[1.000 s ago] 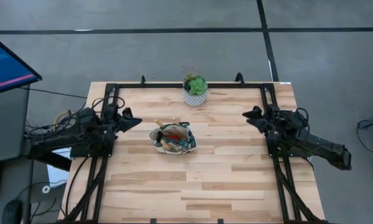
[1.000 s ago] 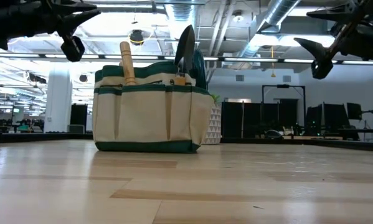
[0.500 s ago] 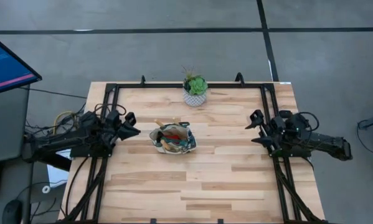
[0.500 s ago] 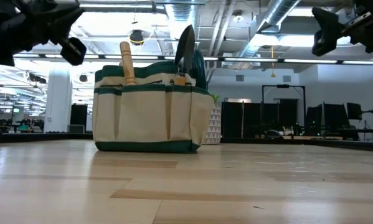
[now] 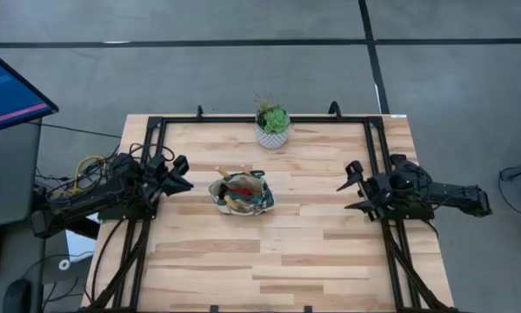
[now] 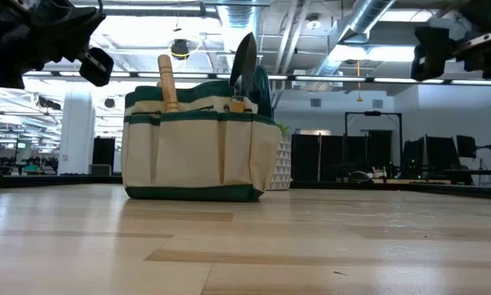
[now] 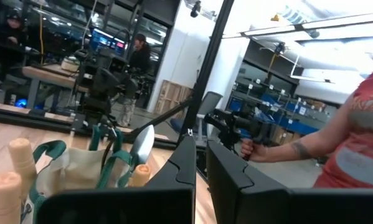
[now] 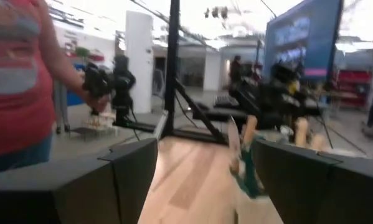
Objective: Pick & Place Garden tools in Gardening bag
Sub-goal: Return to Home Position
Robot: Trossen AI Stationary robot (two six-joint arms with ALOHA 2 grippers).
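Observation:
The tan gardening bag (image 5: 241, 192) with green trim stands on its base at the table's middle (image 6: 197, 139). Garden tools stick out of its top: a wooden handle (image 6: 168, 82) and a trowel blade (image 6: 244, 61). Both also show in the left wrist view, the handle (image 7: 21, 157) beside the blade (image 7: 141, 144). My left gripper (image 5: 183, 176) hovers left of the bag, shut and empty (image 7: 202, 168). My right gripper (image 5: 353, 185) hovers well to the bag's right, open with nothing between its fingers (image 8: 205, 171).
A green plant in a white pot (image 5: 272, 127) stands near the far edge, behind the bag. Black rails (image 5: 377, 165) run along both table sides. A person in a red shirt (image 7: 354, 143) stands beyond the table. Bare wood lies near the front edge (image 5: 269, 261).
My right gripper has rolled about its own line, so both spread fingers now show from above, and has swung a little toward the table's near edge. My left gripper has also rolled and sunk slightly beside the bag. The bag and its tools have kept still.

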